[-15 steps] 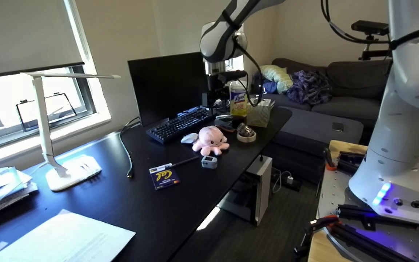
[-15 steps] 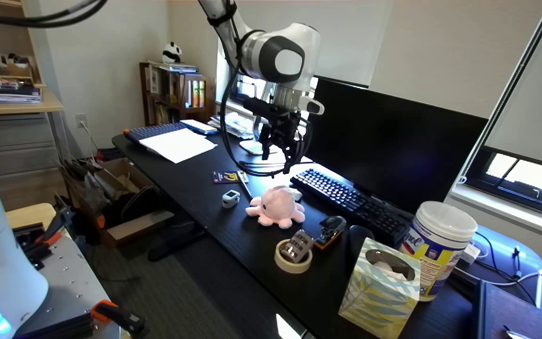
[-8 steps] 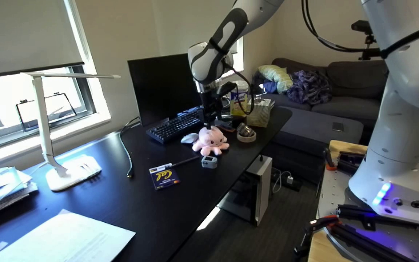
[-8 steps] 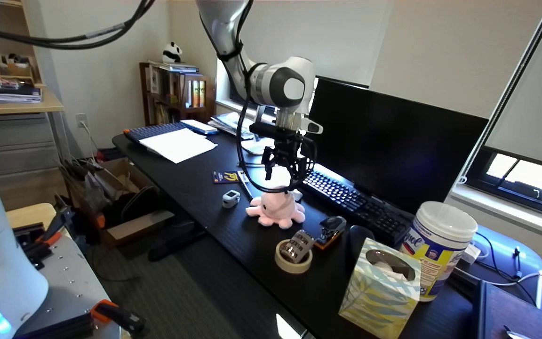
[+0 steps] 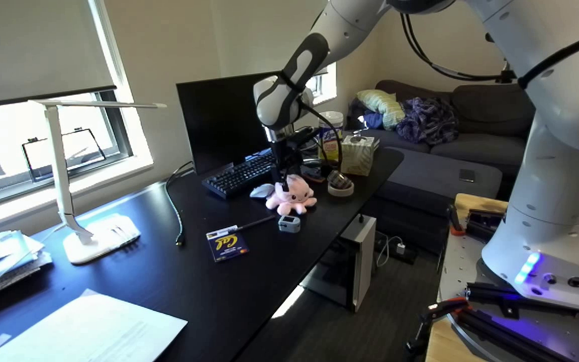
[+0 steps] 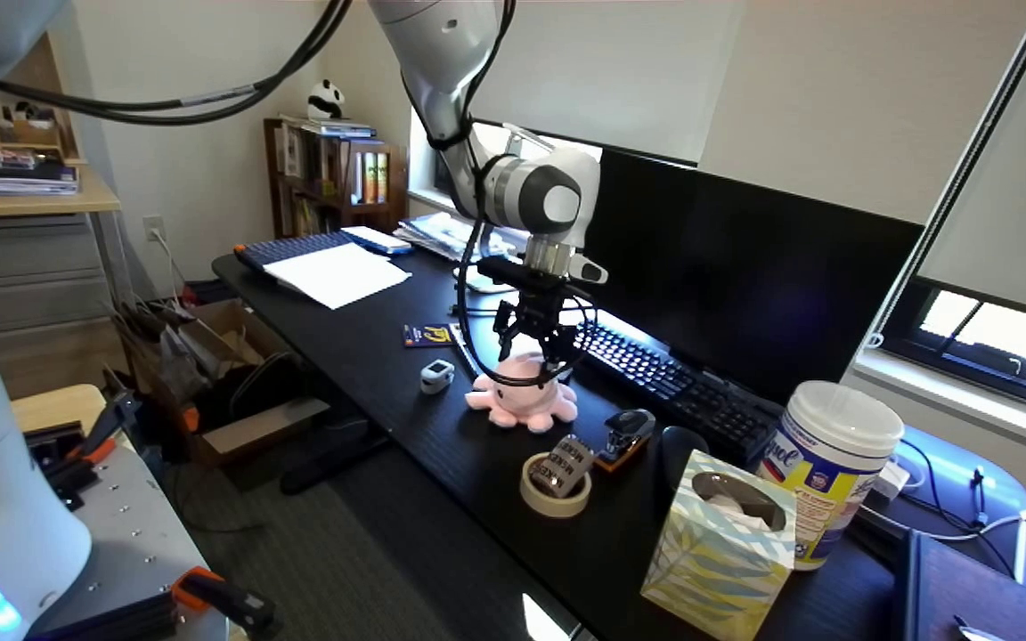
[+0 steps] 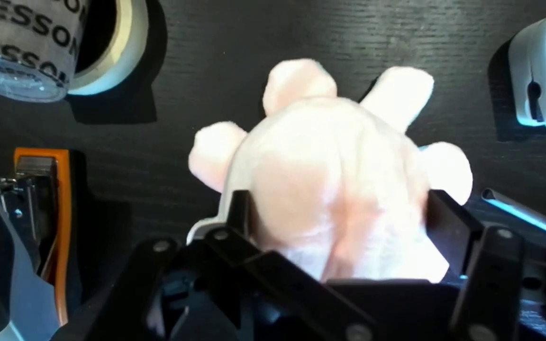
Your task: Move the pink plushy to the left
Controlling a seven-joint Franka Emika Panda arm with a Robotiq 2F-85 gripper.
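The pink plushy, a small octopus-like toy with a rounded head and stubby limbs, sits on the dark desk in both exterior views (image 5: 299, 193) (image 6: 524, 401). In the wrist view the plushy (image 7: 311, 142) fills the middle, its lower part hidden by my gripper's base. My gripper (image 7: 337, 203) is spread wide, with one finger at each side of the plushy's head. It comes down over the top of the toy in both exterior views (image 5: 284, 185) (image 6: 528, 358). The fingers look close to or touching the plush; I cannot tell any firm squeeze.
A small white-grey device (image 5: 289, 224) stands beside the plushy near the desk edge. A tape roll (image 6: 557, 499), a stapler (image 6: 627, 436) and a keyboard (image 6: 647, 365) are close by. A blue-and-yellow card (image 5: 226, 246), a pen, a tissue box (image 6: 722, 543) and a monitor (image 6: 745, 267) surround it.
My gripper has come down from above the desk onto the plushy's head, and the fingers now straddle it. The plushy has stayed in its place.
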